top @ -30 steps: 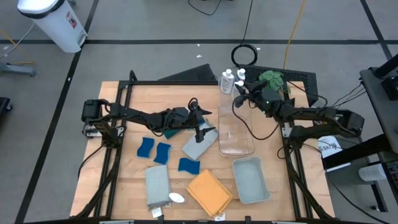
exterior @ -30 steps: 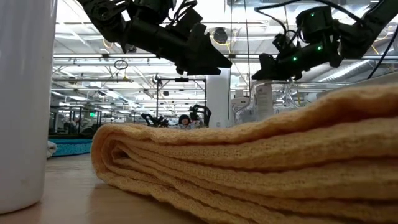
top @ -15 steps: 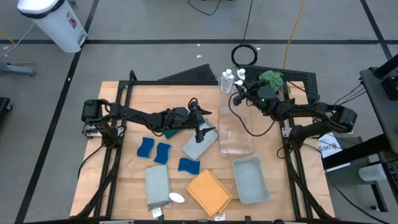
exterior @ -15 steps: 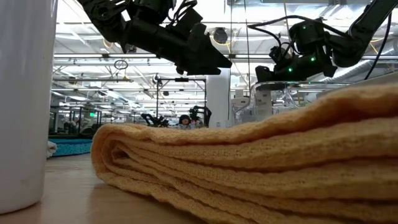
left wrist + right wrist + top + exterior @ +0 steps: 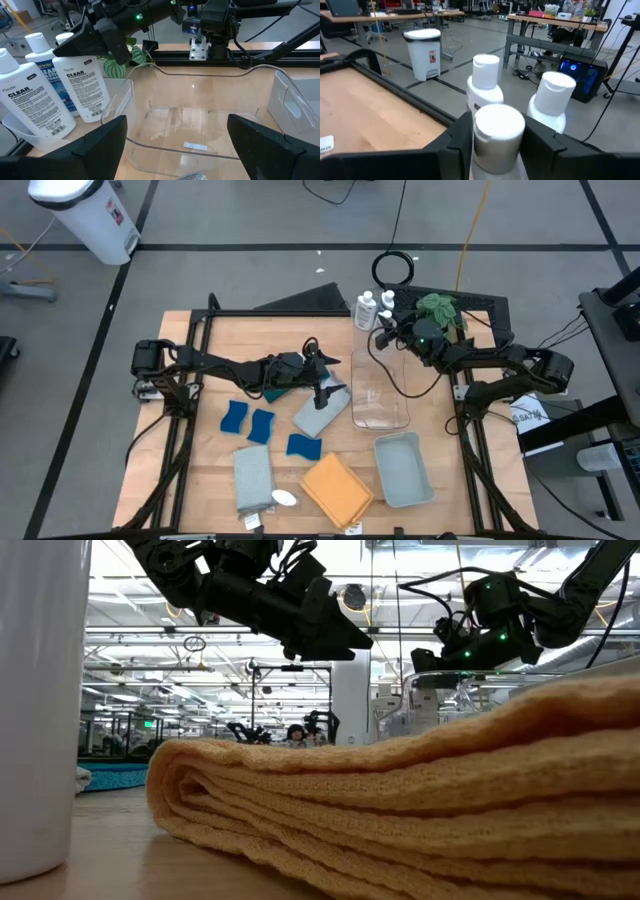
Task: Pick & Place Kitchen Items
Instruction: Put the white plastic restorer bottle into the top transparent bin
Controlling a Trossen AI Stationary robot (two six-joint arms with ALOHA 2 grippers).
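The 3 bottles (image 5: 32, 95) are white with plain white caps, 2 showing white labels printed in dark lettering and 1 a blue label. The sponges (image 5: 262, 425) are bright blue. 2 cloths (image 5: 254, 477) are grey, 1 is dark teal-green (image 5: 277, 392), and 1 is orange (image 5: 337, 489), yellow-tan with a fine knit texture in the low view. The bin (image 5: 380, 390) is clear, the tray (image 5: 404, 470) pale grey-blue, the plant (image 5: 440, 307) green, the bench (image 5: 200, 470) light wood, and both arms black.

An open lab hall (workbenches (image 5: 555, 22), ceiling trusses (image 5: 200, 635)).
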